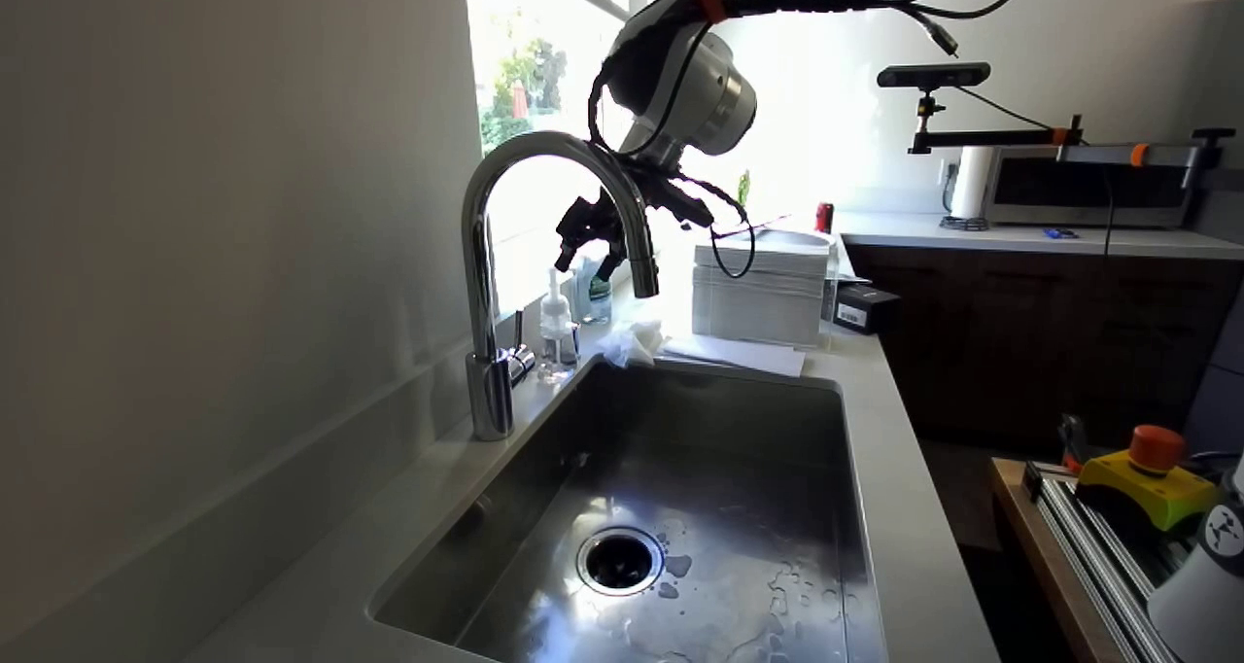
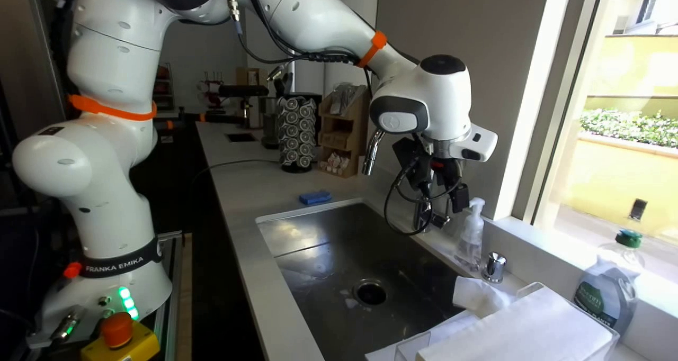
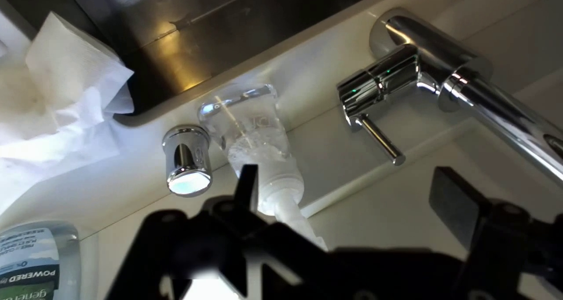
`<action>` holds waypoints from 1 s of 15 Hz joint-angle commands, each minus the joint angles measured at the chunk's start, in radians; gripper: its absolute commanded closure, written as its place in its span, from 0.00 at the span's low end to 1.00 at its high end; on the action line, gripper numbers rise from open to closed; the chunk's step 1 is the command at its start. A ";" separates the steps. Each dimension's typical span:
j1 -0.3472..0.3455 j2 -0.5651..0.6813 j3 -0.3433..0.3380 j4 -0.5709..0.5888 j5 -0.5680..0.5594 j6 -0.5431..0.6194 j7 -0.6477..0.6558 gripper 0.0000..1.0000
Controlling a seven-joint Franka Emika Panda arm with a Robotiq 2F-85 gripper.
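On the bench [image 3: 316,80] beside the sink [image 1: 729,410], close to my hand [image 3: 349,190], the soap [image 3: 264,128] stands upright, the nearest thing to me. I hold the two fingers [image 3: 453,203] wide apart near its top, with nothing gripped; such a spread, I judge, leaves room for something broad. In the wrist view one finger overlaps the soap by its collar [image 3: 283,190], and I cannot tell whether they touch. Taking the soap as the dial's centre there, the tap [image 3: 422,58] stands at two o'clock, its lever [image 3: 380,139] at three, so a person could likely work water and soap from one spot. At nine o'clock a chrome cap [image 3: 187,159] sits just beside the soap, perhaps because such fittings belong along this edge. Crumpled paper [image 3: 79,71] lies at ten, by the sink's corner, probably handy for drying. At eight the detergent [image 3: 39,256] stands farther off by the window [image 2: 625,160], likely out of splashing range. In an exterior view the spout [image 1: 544,144] arches over and ends pointing to six o'clock above the sink, presumably so that water falls inside and not on the bench.
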 commanded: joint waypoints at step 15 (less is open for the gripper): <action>-0.039 0.147 0.049 0.146 0.041 -0.110 -0.078 0.00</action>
